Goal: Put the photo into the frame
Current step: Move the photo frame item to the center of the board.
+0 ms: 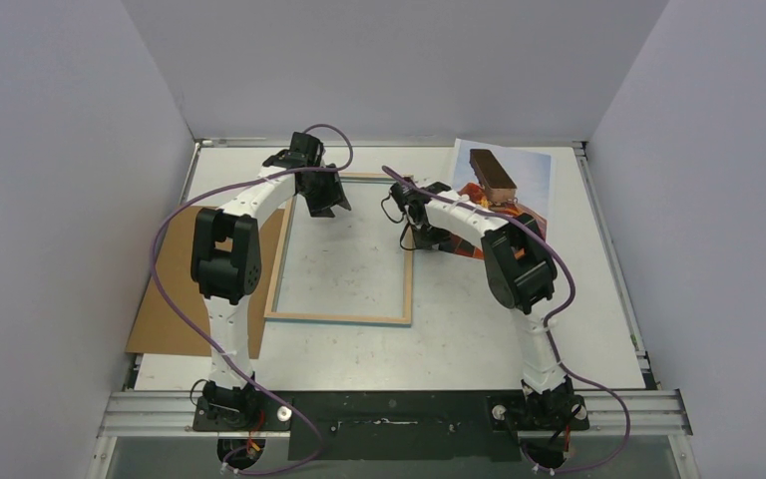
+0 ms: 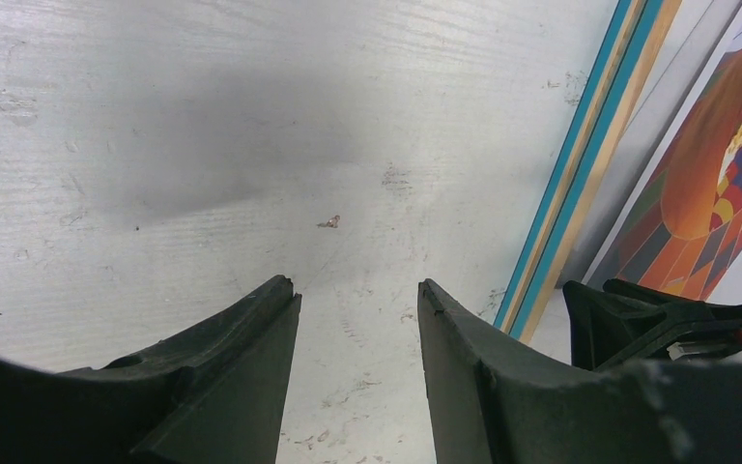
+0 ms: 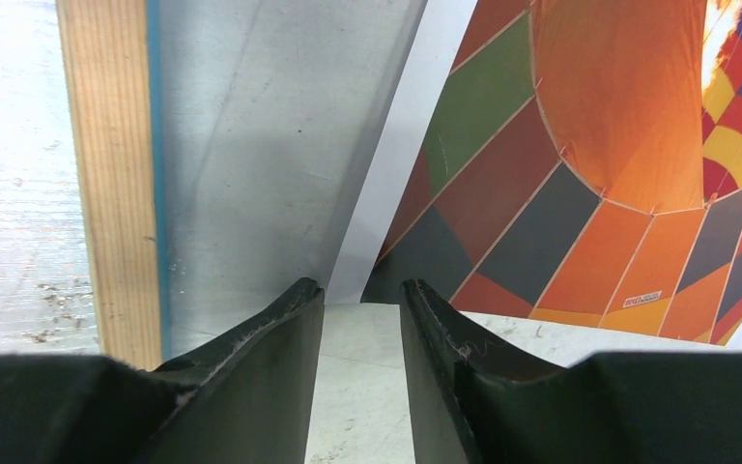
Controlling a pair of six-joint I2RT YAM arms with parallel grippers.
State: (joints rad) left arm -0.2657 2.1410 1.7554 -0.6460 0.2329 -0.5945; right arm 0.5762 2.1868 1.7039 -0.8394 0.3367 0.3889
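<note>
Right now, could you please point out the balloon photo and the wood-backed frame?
Rectangular hot-air balloon photo (image 3: 618,116): right wrist view, orange balloon panel.
Thin rectangular wood-backed frame (image 1: 339,319): top external view, near rail.

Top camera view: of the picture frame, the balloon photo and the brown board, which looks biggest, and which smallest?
1. The frame: it has the largest outline.
2. The brown board: it looks close behind, but this is unsure, since the frame and the left arm cover part of it.
3. The photo: it looks clearly smallest, though the right arm hides part.

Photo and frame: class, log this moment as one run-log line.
frame: flat, wood back up, empty | photo: lying right of frame | left gripper: open, empty, inside frame | right gripper: open at photo's edge
</note>
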